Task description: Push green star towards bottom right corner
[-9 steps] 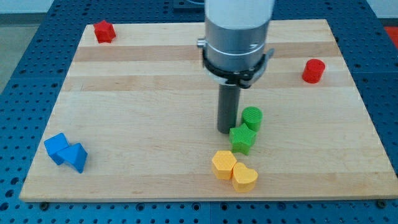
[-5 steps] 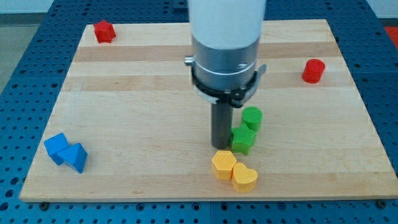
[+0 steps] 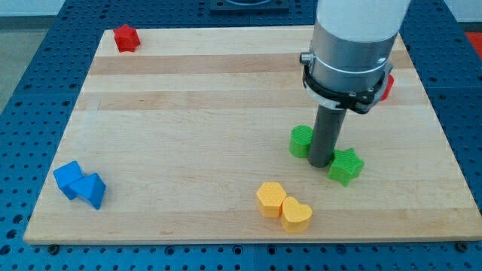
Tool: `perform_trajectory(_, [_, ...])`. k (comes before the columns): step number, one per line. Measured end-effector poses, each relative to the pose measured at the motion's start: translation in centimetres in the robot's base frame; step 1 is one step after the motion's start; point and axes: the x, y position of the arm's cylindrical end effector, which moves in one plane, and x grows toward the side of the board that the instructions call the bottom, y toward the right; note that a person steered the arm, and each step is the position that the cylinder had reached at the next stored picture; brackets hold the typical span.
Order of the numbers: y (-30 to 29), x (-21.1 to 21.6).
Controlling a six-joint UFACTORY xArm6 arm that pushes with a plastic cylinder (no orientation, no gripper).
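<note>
Bright, even overhead light; soft short shadows under blocks; sharp focus, maybe slight blur on arm housing.

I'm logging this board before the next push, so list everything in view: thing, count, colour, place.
green star: 1, green, right of centre, just right of my tip
green cylinder: 1, green, just left of the rod, partly hidden by it
yellow blocks: 2, yellow, touching, near the bottom edge at centre
blue blocks: 2, blue, touching, bottom left
red block: 1, red, top left corner
red cylinder: 1, red, right side, mostly hidden behind the arm
wooden board: 1, light wood, on a blue perforated table
my tip: 1, dark rod end, between green cylinder and green star
</note>
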Motion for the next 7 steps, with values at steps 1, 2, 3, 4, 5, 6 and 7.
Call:
perform_trajectory(1, [2.5, 0.8])
perform_trajectory(2, [4.4, 1.6])
perform_trajectory(3, [5.7, 2.4])
perform_trajectory(4, [7.0, 3.5])
perform_trajectory(5, [8.0, 4.5])
perform_trajectory(6, [8.5, 4.8])
perform_trajectory(7, [4.3, 4.5])
